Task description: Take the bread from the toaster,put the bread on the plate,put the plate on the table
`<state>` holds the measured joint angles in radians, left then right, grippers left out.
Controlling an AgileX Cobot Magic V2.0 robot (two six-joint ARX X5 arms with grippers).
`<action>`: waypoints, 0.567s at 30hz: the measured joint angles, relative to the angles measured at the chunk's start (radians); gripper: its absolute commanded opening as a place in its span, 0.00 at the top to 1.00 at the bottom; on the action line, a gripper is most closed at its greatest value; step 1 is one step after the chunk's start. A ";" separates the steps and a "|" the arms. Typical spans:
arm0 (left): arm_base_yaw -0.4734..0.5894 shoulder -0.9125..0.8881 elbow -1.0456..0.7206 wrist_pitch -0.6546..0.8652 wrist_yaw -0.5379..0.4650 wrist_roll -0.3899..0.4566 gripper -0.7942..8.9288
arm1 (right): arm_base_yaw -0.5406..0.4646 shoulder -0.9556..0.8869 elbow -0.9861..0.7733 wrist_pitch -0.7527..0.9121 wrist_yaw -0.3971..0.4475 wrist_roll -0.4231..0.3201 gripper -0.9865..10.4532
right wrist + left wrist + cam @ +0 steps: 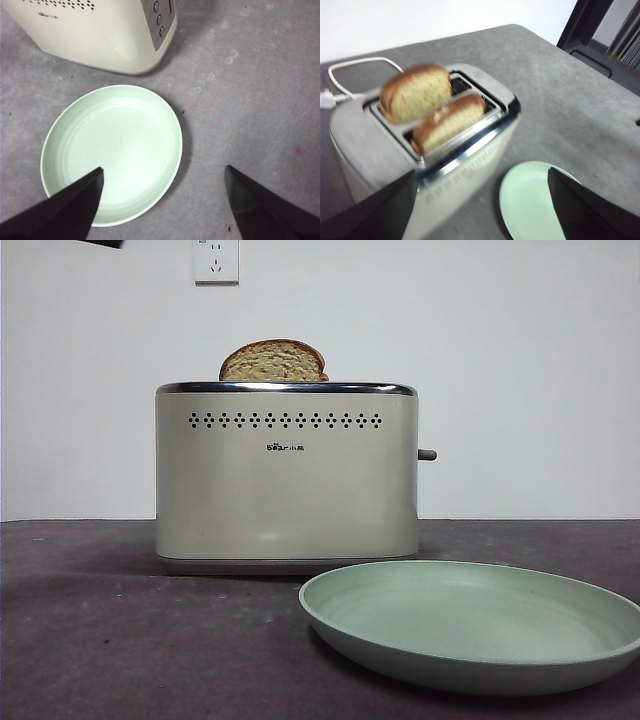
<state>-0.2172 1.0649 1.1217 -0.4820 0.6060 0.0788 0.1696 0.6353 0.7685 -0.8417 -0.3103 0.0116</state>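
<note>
Stage: none done | bread [415, 92] seated in toaster [286, 475] | plate [112, 152] bare on counter [100, 640] | left tool [480, 200], right tool [162, 200] wide apart, nothing held

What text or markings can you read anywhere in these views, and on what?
"Bear": small dark logo on the boxy cream toaster, front face; the smaller characters right after it are too small to read.
The toaster's side buttons: marks too small to read.
Nothing else carries text.

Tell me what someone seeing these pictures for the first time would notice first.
The cream toaster standing mid-table, with the bread poking from its top; the left wrist view shows a second slice in the other slot. The mint-green plate lies empty on the table just in front.
</note>
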 measured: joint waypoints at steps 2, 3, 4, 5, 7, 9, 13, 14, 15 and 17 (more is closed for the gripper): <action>-0.015 0.062 0.061 0.000 -0.009 0.019 0.48 | 0.000 0.000 0.000 -0.010 0.000 0.003 0.57; -0.023 0.091 0.088 0.001 -0.010 0.029 0.48 | 0.000 0.000 0.000 -0.013 0.000 0.004 0.57; -0.033 0.122 0.117 0.000 -0.012 0.038 0.48 | 0.000 0.000 0.000 -0.014 0.000 0.004 0.57; -0.040 0.146 0.140 0.000 -0.014 0.044 0.48 | 0.000 0.000 0.000 -0.015 0.000 0.004 0.57; -0.058 0.204 0.192 0.000 -0.028 0.062 0.48 | 0.000 0.000 0.000 -0.016 0.000 0.004 0.57; -0.072 0.253 0.233 0.001 -0.036 0.078 0.48 | 0.000 0.000 0.000 -0.020 0.000 0.004 0.57; -0.104 0.346 0.289 0.002 -0.058 0.114 0.48 | 0.000 0.000 0.000 -0.027 0.000 0.004 0.57; -0.110 0.364 0.296 0.000 -0.063 0.120 0.48 | 0.000 0.000 0.000 -0.028 0.000 0.004 0.57; -0.117 0.385 0.303 0.000 -0.069 0.128 0.48 | 0.000 0.000 0.000 -0.029 0.000 0.004 0.57; -0.130 0.422 0.314 0.000 -0.085 0.146 0.48 | 0.000 0.000 0.000 -0.029 0.000 0.004 0.57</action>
<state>-0.3470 1.4864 1.4357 -0.4820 0.5209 0.2249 0.1696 0.6353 0.7685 -0.8711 -0.3103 0.0158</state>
